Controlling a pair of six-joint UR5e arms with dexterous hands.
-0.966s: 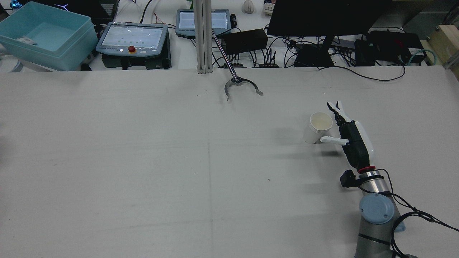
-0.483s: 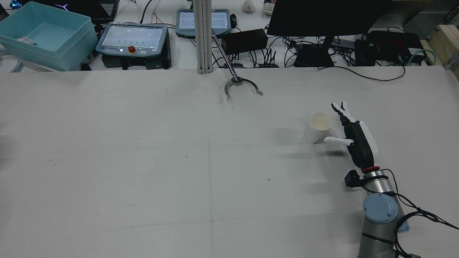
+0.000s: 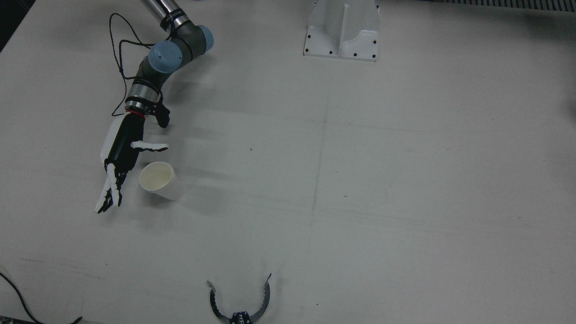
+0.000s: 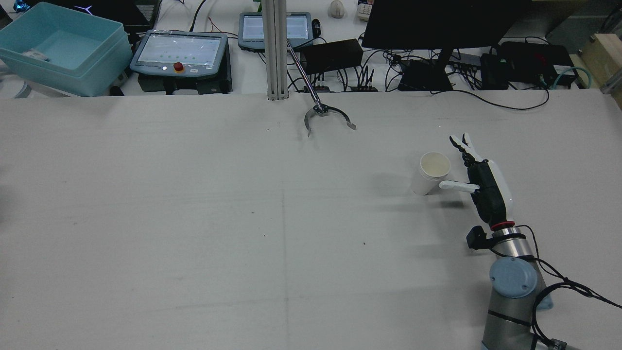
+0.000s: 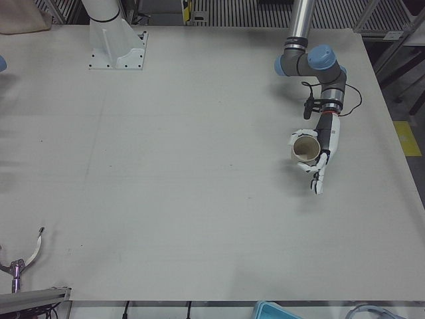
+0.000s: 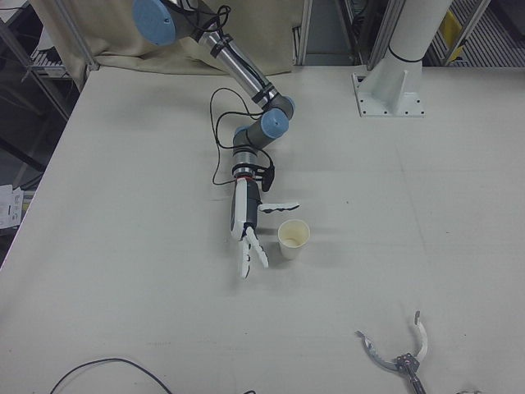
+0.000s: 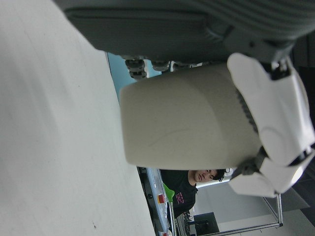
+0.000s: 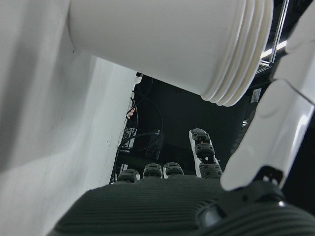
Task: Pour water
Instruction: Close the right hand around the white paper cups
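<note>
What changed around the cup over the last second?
In the rear view the right hand drifted slightly to the right and toward the table's far edge, widening its gap from the paper cup. It stayed open and took hold of nothing. The cup stayed upright in the same spot, and the metal grabber tool did not move.

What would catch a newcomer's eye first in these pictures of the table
The white paper cup stands upright and alone on the wide pale table, on the robot's right half. The right hand is beside it, open, with fingers stretched past the cup and not closed on it. A metal grabber claw lies at the operators' edge, near the middle.
</note>
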